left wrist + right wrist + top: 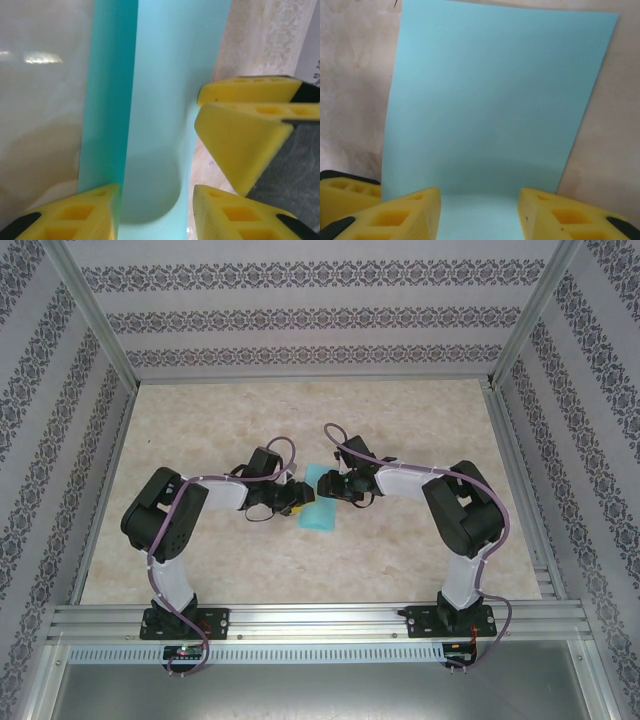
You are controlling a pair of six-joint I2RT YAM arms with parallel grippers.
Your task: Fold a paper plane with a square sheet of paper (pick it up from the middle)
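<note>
Marble-patterned tabletop (200, 420) sits inside patterned walls (300, 310). The turquoise sheet of paper (322, 510) lies at the centre of the tabletop, between the two arms. The left tool (297, 502) meets the sheet from the left and the right tool (336, 484) from the right.

In the left wrist view, the sheet (165, 100) shows a lengthwise fold and passes between the parted jaws of the left tool (155, 200). In the right wrist view, the sheet (495, 100) extends forward from between the parted jaws of the right tool (480, 192). Neither tool is clamping the sheet.
</note>
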